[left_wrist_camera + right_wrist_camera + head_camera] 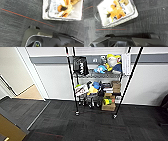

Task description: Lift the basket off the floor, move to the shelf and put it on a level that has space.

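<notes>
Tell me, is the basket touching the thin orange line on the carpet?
Apart. In the right wrist view, a strip of dark floor separates the basket from the orange line.

The shelf (100, 84) is placed against the wall (55, 79), ahead of the robot and slightly right of centre in the head view, with its casters set on the floor (95, 124). A hanging bag (80, 65) is found at the left of an upper tier, plush toys (110, 63) to its right. On the tier below, further toys (91, 88) are set left of stacked boxes (115, 87); a box (108, 105) is placed at the bottom right. A doorway (17, 79) is located to the left. In the wrist views, the basket (117, 13) is seen resting on the floor, with soft items (116, 11) lying in it, beside a line (110, 29) marked on the carpet.
</notes>
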{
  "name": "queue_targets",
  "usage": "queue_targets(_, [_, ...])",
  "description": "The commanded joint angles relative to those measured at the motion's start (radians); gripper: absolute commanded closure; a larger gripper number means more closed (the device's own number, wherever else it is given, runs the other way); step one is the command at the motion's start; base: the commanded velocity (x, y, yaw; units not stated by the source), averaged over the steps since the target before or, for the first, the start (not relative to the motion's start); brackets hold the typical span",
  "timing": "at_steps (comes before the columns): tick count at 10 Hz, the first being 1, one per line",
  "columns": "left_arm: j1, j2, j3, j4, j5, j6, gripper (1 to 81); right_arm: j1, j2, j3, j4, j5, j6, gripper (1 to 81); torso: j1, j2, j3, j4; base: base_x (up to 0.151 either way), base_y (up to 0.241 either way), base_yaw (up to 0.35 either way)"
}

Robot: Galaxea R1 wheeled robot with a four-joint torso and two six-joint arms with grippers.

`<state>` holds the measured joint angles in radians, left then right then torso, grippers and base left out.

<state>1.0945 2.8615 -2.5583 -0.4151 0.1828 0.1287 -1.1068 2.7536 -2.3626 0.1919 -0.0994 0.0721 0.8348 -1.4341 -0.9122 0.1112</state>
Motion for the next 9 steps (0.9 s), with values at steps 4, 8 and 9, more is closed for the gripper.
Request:
queue_targets(4, [-0.119, -0.013, -0.003, -0.008, 0.107, -0.009, 1.0, 0.123, -0.015, -0.001, 0.037, -0.097, 0.002, 1.0, 0.114, -0.177, -0.021, 0.000, 0.000, 0.000, 0.000])
queue_targets(8, [-0.155, 0.016, -0.026, -0.007, 0.115, -0.011, 1.0, 0.146, -0.015, -0.004, 0.044, -0.100, 0.000, 1.0, 0.201, -0.315, -0.023, 0.000, 0.000, 0.000, 0.000])
queue_targets(9, [-0.164, 0.027, -0.028, -0.010, 0.122, -0.011, 1.0, 0.153, -0.015, -0.007, 0.046, -0.118, 0.000, 1.0, 0.221, -0.346, -0.023, 0.000, 0.000, 0.000, 0.000])
